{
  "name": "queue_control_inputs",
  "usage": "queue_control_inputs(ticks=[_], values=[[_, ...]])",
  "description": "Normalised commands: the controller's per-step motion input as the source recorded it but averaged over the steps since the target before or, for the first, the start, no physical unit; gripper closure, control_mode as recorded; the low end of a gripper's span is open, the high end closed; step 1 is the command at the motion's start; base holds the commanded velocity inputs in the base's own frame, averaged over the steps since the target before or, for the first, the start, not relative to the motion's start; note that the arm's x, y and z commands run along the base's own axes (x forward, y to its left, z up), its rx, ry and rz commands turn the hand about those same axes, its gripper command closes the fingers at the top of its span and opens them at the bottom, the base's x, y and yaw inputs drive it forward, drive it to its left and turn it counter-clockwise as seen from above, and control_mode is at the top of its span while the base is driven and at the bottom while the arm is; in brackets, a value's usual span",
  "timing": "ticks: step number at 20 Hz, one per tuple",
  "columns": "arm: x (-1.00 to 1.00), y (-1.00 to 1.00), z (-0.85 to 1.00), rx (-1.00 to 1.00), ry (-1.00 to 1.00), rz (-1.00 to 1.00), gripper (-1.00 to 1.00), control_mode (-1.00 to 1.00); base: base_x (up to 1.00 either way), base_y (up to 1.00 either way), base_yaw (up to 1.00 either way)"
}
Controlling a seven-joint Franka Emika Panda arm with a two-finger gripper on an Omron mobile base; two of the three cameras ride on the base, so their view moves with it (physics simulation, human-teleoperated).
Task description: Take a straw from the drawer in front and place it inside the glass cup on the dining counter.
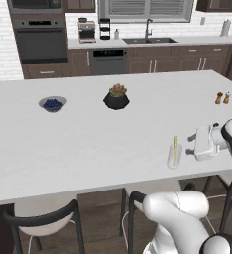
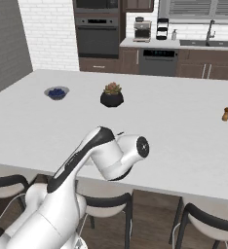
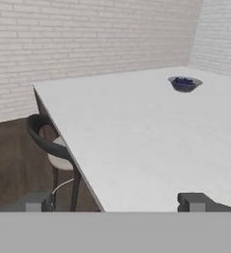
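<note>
The thin yellow straw (image 1: 176, 148) stands upright inside the small clear glass cup (image 1: 173, 158), near the front edge of the white dining counter (image 1: 88, 144). My gripper (image 1: 191, 145) hovers just right of the cup, level with it, pointing left. It is open and holds nothing. In the hand view the two fingertips (image 3: 36, 201) stand wide apart over the dining counter (image 3: 137, 123), with my gripper (image 3: 115, 202) looking along it. The drawer is out of view. In the right base view my own arm hides the cup.
On the counter stand a bowl of blueberries (image 1: 52, 103) (image 3: 184, 83), a black plant pot (image 1: 116, 97) (image 2: 112, 95) and two small shakers (image 1: 222, 97) (image 2: 226, 114). Black-backed stools (image 1: 43, 218) (image 3: 53, 143) line the counter's near edge. The oven wall and sink counter lie beyond.
</note>
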Motion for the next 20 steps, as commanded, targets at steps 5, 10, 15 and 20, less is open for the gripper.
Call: queue_control_inputs(ticks=[5,10,15,20], values=[[-0.22,0.26,0.0,-0.03,0.0,0.0,-1.0,-1.0,0.0,0.0,0.0],[-0.17,0.36,0.0,-0.05,0.0,0.0,-1.0,-1.0,0.0,0.0,0.0],[-0.07,0.4,0.0,-0.06,0.0,0.0,-1.0,-1.0,0.0,0.0,0.0],[-0.01,0.41,0.0,-0.07,0.0,0.0,-1.0,-1.0,0.0,0.0,0.0]])
